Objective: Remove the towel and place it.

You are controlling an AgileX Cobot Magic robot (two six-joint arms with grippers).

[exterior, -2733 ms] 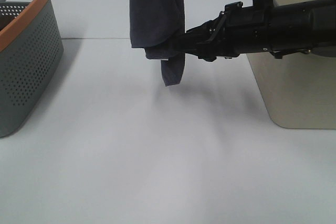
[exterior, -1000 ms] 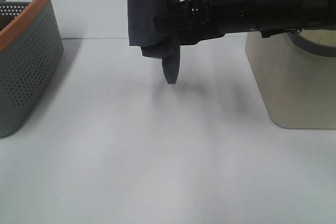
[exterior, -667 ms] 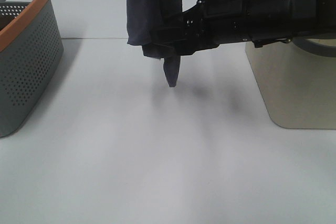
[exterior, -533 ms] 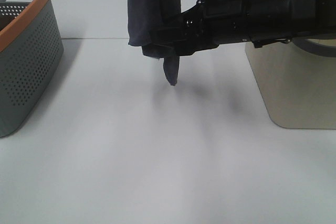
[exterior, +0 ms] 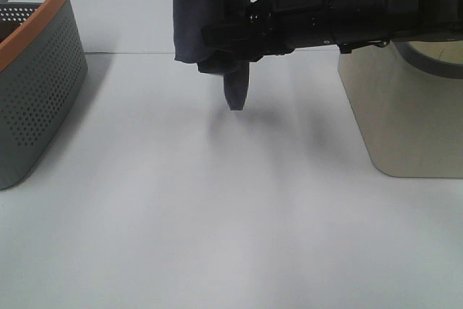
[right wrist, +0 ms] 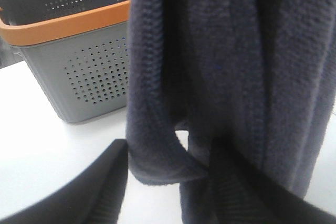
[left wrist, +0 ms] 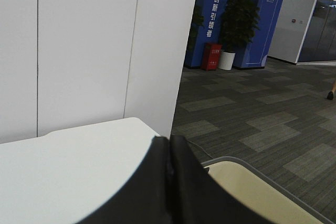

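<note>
The dark charcoal-purple towel (exterior: 206, 12) hangs in loose folds from above the exterior high view's top edge, its lowest tip well above the white table (exterior: 217, 215). My right gripper (exterior: 217, 37) reaches in from the right at the towel's lower folds. In the right wrist view the towel (right wrist: 210, 51) fills the middle and upper right of the frame, and the right gripper (right wrist: 168, 148) stands open with a rolled fold between its two dark fingers. My left gripper (left wrist: 169, 145) shows only in the left wrist view, held high with its fingers pressed together. The cloth is hidden in that view.
A grey perforated basket with an orange rim (exterior: 36, 70) stands at the left table edge and shows in the right wrist view (right wrist: 79, 51). A beige basket (exterior: 405, 113) stands at the right, under my right arm; its rim shows in the left wrist view (left wrist: 252, 187).
My right arm has moved left and slightly up, so its gripper now sits at the towel's lower folds. The towel's hanging tip has swung a little.
</note>
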